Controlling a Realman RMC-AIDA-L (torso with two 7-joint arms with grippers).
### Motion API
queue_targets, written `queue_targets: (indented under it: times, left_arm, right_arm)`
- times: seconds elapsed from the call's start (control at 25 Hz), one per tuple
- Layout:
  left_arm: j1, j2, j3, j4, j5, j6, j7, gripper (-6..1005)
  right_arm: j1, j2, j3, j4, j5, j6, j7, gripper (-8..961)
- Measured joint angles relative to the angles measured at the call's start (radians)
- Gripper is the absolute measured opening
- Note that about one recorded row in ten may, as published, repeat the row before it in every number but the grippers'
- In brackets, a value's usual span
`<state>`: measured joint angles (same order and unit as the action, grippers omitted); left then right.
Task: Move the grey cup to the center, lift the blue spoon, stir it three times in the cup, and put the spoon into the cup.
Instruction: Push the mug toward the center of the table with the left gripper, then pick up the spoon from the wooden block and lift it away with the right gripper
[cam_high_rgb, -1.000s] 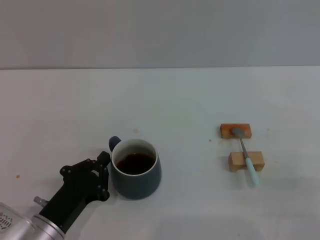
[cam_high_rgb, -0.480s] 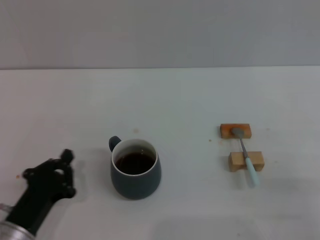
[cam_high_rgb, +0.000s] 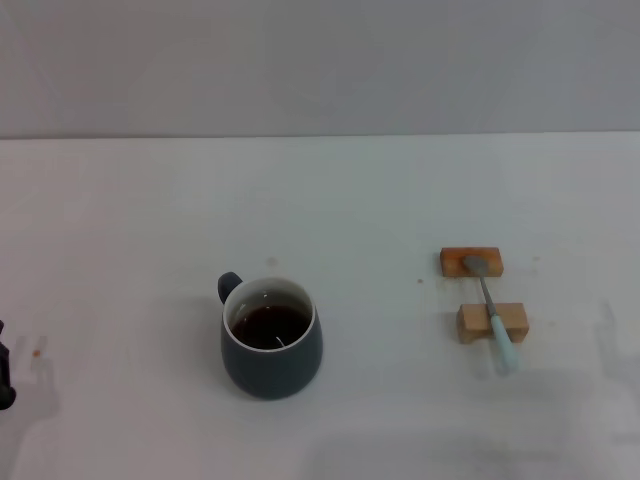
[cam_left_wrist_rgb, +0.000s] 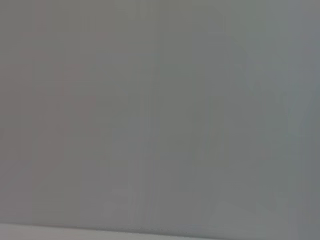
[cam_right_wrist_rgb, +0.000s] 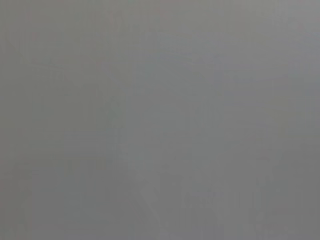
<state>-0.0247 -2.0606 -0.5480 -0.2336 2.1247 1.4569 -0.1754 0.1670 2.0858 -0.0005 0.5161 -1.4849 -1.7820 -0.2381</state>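
You see the grey cup (cam_high_rgb: 271, 338) standing lower centre-left of the head view, holding dark liquid. The blue spoon (cam_high_rgb: 490, 310) lies across two wooden blocks (cam_high_rgb: 491, 322) at right. The left gripper (cam_high_rgb: 4, 372) barely shows at the left edge; its state probably cannot be judged.

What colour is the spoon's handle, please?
Pale light blue; the spoon shows best in the head view.

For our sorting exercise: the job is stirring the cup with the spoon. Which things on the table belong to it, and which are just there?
Belong to the job:
grey cup, holding dark liquid
blue spoon, lying across the blocks

Just there:
two wooden blocks, propping the spoon
white table
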Motion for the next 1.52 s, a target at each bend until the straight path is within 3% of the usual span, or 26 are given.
queue_targets:
  times: [0.12,0.2,0.4,0.64,0.88,1.08,1.52]
  left_arm:
    - [0.0,0.0,-0.008,0.016,0.0,0.0,-0.015,118]
    - [0.0,0.0,-0.013,0.029,0.0,0.001,-0.02,334]
    - [-0.002,0.001,-0.013,0.045,0.0,-0.002,-0.02,439]
    - [-0.009,0.001,-0.014,0.068,0.0,-0.005,-0.029,565]
    - [-0.02,0.001,-0.012,0.092,0.002,-0.001,-0.057,773]
    - [-0.02,0.001,-0.011,0.097,0.006,0.0,-0.057,859]
    - [-0.023,0.001,-0.008,0.11,0.006,0.001,-0.058,859]
  right_arm:
    - [-0.002,0.0,-0.018,0.011,0.0,0.002,0.0,658]
    - [-0.005,0.001,-0.046,0.026,0.0,0.002,0.0,658]
    - [-0.033,-0.001,-0.09,0.037,0.004,-0.007,0.009,658]
    - [-0.048,-0.005,-0.079,0.038,0.01,0.116,0.101,659]
    - [-0.034,-0.001,-0.089,0.036,0.007,0.211,0.149,659]
    - [-0.03,0.003,-0.121,0.046,0.001,0.216,0.143,659]
    - [0.003,0.004,-0.135,0.051,-0.001,0.308,0.146,660]
